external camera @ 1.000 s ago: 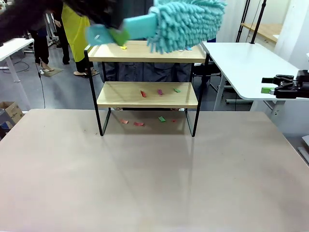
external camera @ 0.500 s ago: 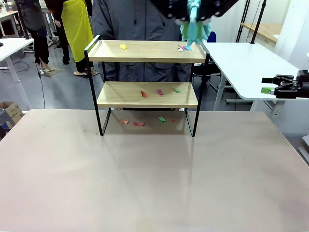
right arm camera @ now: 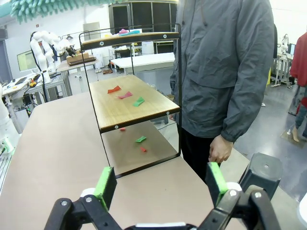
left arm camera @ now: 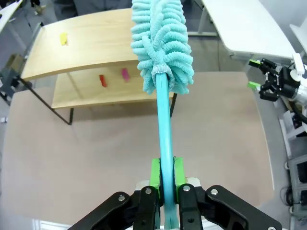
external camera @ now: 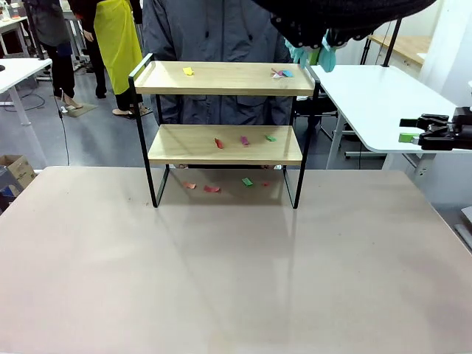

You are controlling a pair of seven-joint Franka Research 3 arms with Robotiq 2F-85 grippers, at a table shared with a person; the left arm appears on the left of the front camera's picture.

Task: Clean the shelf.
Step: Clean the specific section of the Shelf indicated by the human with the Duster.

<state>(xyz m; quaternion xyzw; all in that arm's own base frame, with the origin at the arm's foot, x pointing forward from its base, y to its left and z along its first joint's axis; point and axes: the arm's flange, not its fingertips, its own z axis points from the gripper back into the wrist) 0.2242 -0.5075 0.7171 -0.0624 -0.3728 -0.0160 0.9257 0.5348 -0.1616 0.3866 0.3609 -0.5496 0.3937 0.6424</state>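
Observation:
The shelf (external camera: 221,79) stands at the table's far side, its two wooden boards strewn with coloured paper scraps (external camera: 243,139). My left gripper (left arm camera: 166,168) is shut on the handle of a teal fluffy duster (left arm camera: 160,43), whose head hangs over the right end of the top board (left arm camera: 91,45). In the front view the duster (external camera: 310,53) peeks out under the dark left arm at the top right. My right gripper (right arm camera: 160,184) stands open and holds nothing, beside the shelf's end; it also shows at the far right (external camera: 435,133).
A person in a grey jacket (right arm camera: 225,62) stands close behind the shelf, one hand (right arm camera: 220,153) hanging down. More scraps (external camera: 212,189) lie on the table under the shelf. A white side table (external camera: 376,96) is at the right.
The duster swung from over the top board's left and middle to its right end. The right gripper stayed still.

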